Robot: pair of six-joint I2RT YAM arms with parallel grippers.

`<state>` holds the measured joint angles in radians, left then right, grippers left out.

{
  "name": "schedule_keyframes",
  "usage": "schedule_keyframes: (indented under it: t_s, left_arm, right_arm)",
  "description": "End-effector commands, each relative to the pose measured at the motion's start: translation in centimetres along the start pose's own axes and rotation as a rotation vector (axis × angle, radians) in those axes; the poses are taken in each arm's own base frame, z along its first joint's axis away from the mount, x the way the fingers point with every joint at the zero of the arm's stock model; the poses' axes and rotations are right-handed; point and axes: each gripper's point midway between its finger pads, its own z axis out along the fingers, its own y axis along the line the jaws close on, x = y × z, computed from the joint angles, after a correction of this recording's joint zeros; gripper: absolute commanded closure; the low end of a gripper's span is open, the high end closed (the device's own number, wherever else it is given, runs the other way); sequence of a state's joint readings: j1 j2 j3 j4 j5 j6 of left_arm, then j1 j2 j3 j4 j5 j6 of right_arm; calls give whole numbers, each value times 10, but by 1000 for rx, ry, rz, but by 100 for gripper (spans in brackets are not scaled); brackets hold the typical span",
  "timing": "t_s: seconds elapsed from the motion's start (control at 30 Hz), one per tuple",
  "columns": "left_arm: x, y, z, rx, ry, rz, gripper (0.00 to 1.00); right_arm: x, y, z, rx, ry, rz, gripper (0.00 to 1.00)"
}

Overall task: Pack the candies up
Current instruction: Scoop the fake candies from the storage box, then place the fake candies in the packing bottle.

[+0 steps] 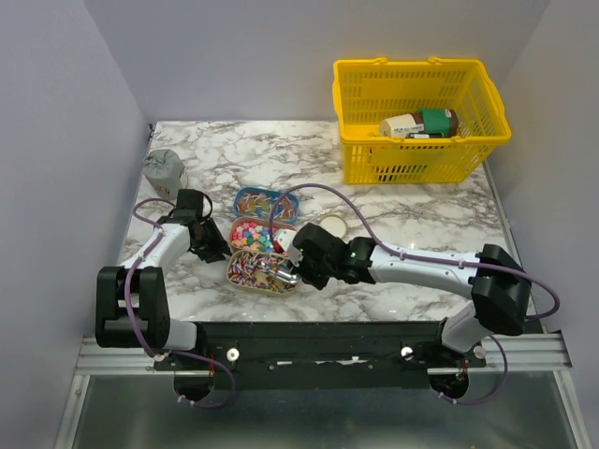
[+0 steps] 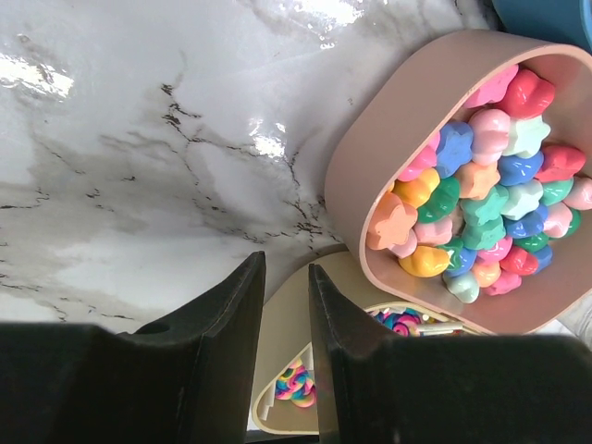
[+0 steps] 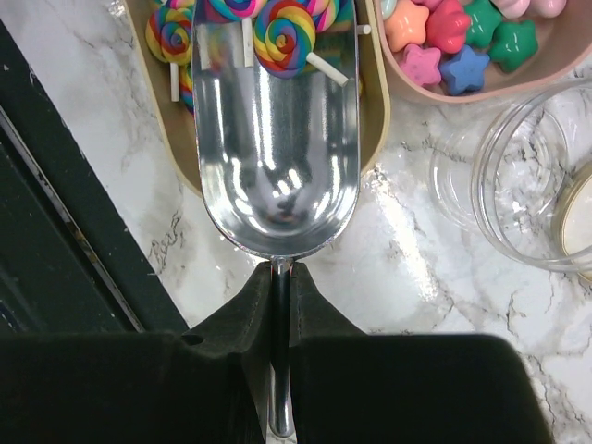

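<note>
The candies lie in trays. Round and star-shaped sweets [image 2: 490, 194] fill a pink tray [image 2: 370, 139]; rainbow lollipops [image 3: 285, 23] lie in a beige tray [image 3: 373, 102] just in front of it. My right gripper [image 3: 280, 268] is shut on the handle of a silver scoop [image 3: 277, 157]. The scoop's bowl lies in the beige tray with lollipops at its far lip. My left gripper [image 2: 287, 264] straddles the left end wall of the beige tray [image 2: 277, 324], jaws close together on it. In the top view the left gripper [image 1: 217, 251] and right gripper [image 1: 298, 271] flank that tray [image 1: 245, 277].
A clear open jar [image 3: 518, 185] stands right of the trays, its lid [image 3: 578, 217] beside it. A blue tray [image 1: 266, 202] lies behind the pink one. A yellow basket [image 1: 356, 140] with containers stands back right. A grey pouch [image 1: 163, 168] sits back left.
</note>
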<state>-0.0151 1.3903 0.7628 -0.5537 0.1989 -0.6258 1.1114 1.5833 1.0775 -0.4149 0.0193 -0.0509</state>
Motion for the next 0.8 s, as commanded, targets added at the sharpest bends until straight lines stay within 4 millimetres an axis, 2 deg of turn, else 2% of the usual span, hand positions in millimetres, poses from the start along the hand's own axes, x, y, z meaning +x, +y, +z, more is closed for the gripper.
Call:
schedule_keyframes:
  t_s: [0.0, 0.4, 0.67, 0.77]
  left_arm:
    - [-8, -9, -10, 22, -31, 8, 62]
    - [-13, -8, -15, 10, -69, 16, 51]
    - [-20, -11, -21, 21, -110, 23, 45]
    - [-22, -11, -23, 14, -116, 26, 45]
  right_arm:
    - [-2, 0, -18, -1, -26, 20, 99]
    - [2, -13, -65, 69, 16, 182, 99]
    - [2, -36, -85, 67, 25, 326, 99]
    - [1, -37, -88, 27, 41, 366, 99]
